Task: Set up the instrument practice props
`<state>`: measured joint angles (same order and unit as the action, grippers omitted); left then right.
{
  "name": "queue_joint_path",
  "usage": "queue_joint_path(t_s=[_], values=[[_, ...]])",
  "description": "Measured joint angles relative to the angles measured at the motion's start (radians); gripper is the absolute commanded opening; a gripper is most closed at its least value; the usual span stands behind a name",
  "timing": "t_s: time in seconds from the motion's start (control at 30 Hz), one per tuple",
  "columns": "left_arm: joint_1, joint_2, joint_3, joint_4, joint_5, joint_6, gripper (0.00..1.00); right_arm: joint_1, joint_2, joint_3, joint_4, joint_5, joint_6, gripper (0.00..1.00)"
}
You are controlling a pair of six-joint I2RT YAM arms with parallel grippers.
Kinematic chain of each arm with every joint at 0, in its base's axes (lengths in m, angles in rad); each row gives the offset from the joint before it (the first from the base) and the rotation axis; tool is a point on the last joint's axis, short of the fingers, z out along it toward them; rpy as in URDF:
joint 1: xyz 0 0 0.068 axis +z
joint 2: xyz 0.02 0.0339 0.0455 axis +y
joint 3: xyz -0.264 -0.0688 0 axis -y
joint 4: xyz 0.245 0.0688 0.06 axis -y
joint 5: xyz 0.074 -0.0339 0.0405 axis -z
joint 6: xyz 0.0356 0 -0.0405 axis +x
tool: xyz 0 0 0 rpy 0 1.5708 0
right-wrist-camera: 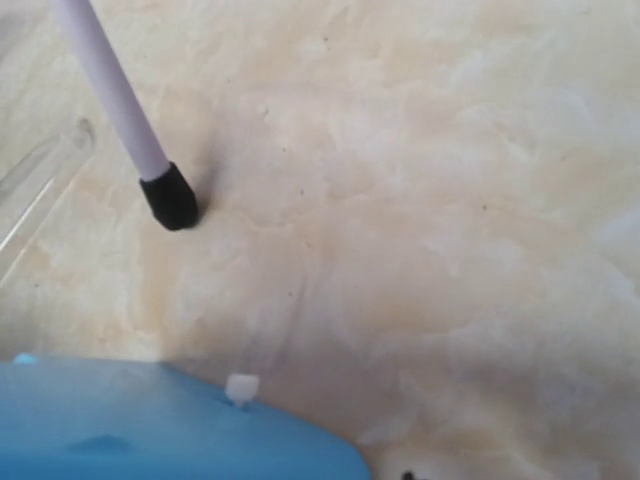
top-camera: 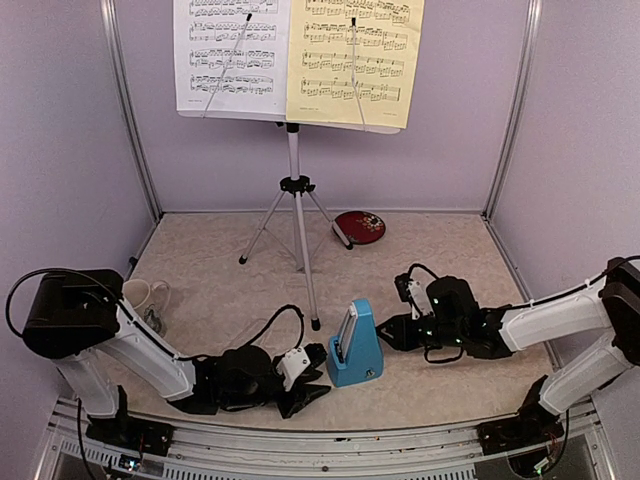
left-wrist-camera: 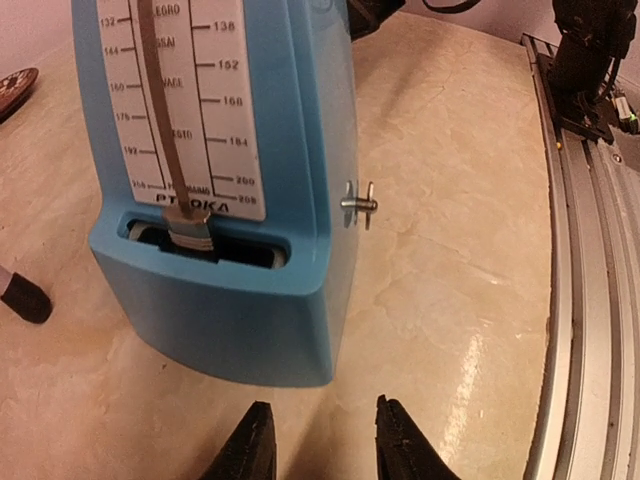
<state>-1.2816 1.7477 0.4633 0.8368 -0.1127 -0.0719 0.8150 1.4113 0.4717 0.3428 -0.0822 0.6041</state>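
Note:
The white perforated music stand stands on its silver tripod at the back. It holds a white music sheet on the left and a yellow one on the right. The blue pyramid metronome stands upright on the table in front of the tripod. In the left wrist view the metronome shows its scale and pendulum. My left gripper is open and empty, just short of its base corner; it also shows in the top view. My right gripper is beside the metronome's right side; its fingers are not visible in its wrist view.
A white patterned mug sits at the left by my left arm. A red round plate lies at the back behind the tripod. A tripod foot rests near the metronome. A metal rail runs along the near edge.

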Motion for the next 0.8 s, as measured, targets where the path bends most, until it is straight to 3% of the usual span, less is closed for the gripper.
queue_joint_path(t_s=[0.37,0.63,0.8], values=[[-0.003,0.156,0.163,0.06,-0.029,0.052,0.24,-0.055,-0.302,-0.125,-0.115,-0.011,0.002,0.36],[-0.004,0.307,0.388,0.058,-0.023,0.058,0.23,-0.129,-0.512,-0.212,-0.296,-0.02,0.011,0.36],[-0.004,0.389,0.521,0.054,-0.004,0.055,0.24,-0.154,-0.525,-0.219,-0.308,-0.032,0.011,0.36]])
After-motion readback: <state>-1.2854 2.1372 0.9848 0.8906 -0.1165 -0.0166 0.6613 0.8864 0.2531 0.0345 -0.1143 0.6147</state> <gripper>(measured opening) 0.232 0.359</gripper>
